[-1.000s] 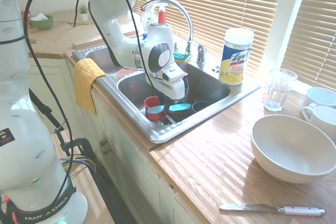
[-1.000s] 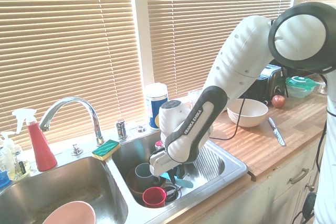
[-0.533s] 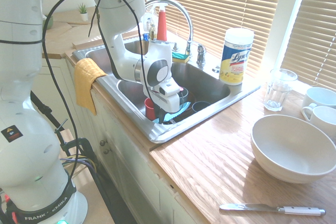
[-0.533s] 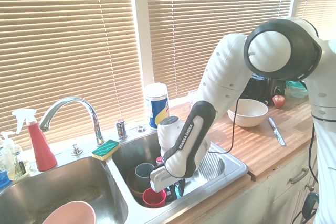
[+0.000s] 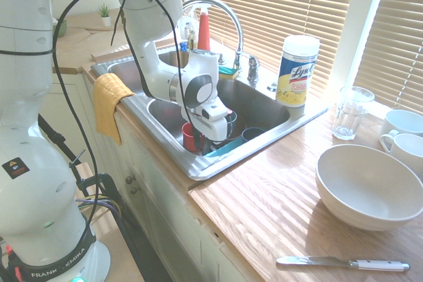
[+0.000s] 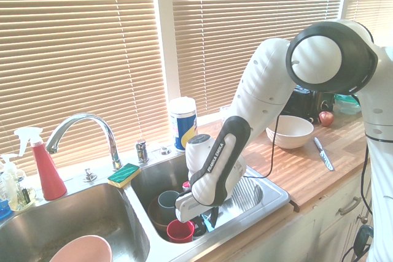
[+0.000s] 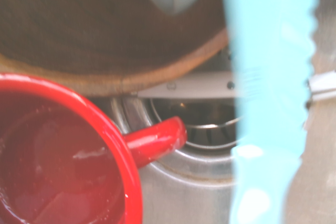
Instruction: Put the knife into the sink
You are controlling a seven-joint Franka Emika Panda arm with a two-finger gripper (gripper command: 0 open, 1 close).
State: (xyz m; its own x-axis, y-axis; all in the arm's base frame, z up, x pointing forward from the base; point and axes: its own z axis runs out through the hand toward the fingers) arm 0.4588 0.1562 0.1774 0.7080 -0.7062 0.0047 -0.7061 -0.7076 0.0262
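Sink (image 5: 198,163): double-basin stainless, set in the wood counter below the blinds. I have the arm reaching down into the basin nearer the counter, the one already holding dishes, so the knife lands among the washing-up.

Arm: wrist low inside that basin, gripper (image 6: 206,218) pointing straight down. I judge this low pose is meant to set the blade down gently, not drop it from a height.

Dishes in the basin: a brown bowl (image 7: 105,40), a grey-blue mug (image 6: 167,200), a red mug (image 5: 192,138) at the near wall. The red mug sits just beside the gripper, so room is tight.

Knife (image 5: 221,149): turquoise, serrated. It is down inside the basin, lying slanted, one end toward the near rim. In the wrist view it crosses over the drain (image 7: 205,121), close to the camera, next to the red mug's handle.

Gripper state: the fingers stand partly open. I cannot tell whether they hold the knife or only touch it.

Task looks nearly done; the knife is within the sink.
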